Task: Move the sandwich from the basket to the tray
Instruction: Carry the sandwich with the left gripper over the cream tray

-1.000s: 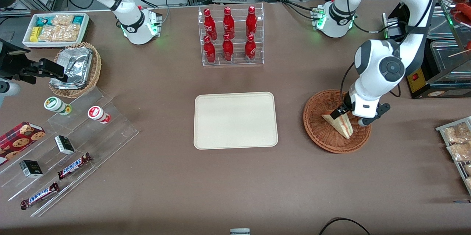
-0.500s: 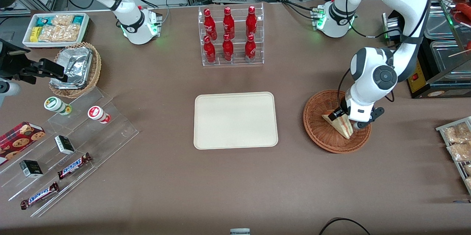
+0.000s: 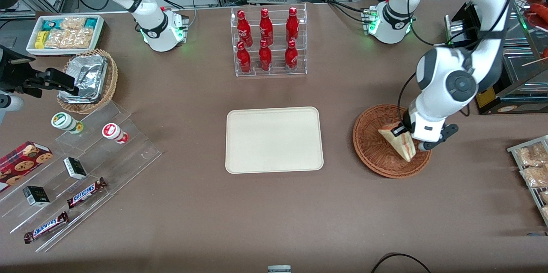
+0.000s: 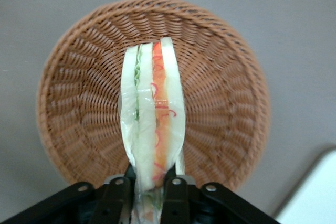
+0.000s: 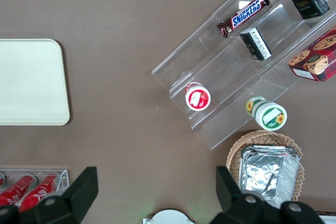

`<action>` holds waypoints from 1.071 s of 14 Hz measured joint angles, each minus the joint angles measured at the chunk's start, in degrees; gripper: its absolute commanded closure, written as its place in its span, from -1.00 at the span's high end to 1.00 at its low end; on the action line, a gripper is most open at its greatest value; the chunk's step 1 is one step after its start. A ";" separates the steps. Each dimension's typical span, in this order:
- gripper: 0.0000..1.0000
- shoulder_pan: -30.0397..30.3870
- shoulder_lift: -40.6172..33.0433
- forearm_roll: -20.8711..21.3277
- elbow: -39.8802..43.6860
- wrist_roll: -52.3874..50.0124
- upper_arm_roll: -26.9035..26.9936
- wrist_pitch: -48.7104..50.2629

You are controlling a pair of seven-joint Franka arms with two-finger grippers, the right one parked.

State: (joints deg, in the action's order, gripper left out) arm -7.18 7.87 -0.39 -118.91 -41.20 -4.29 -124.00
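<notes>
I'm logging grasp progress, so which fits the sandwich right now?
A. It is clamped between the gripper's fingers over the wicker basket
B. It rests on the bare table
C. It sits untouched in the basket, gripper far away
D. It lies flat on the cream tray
A: the gripper is shut on the sandwich, held on edge over the basket; the tray holds nothing.

1. Left arm bends down over the working end of the table, wrist pointing downward.
2. The black two-finger gripper has its fingers clamped on the pale triangular sandwich wedge.
</notes>
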 measured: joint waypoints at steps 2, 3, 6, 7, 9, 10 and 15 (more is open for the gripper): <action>-1.00 -0.29 -1.37 -0.02 6.56 -1.00 -3.08 7.45; -1.00 -0.86 -1.24 -0.04 10.13 -3.13 -5.50 10.30; -1.00 -5.85 1.95 -0.08 16.52 -7.39 -10.80 11.61; -1.00 -8.68 3.85 -0.09 17.95 -7.91 -11.42 11.13; -1.00 -14.30 8.67 -0.06 21.55 -8.18 -11.67 9.71; -1.00 -16.47 11.37 0.01 23.41 -8.21 -11.70 9.11; -1.00 -23.24 23.85 3.62 29.65 -8.10 -11.67 1.85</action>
State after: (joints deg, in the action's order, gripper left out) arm -30.41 31.72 3.23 -89.26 -49.30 -15.95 -122.15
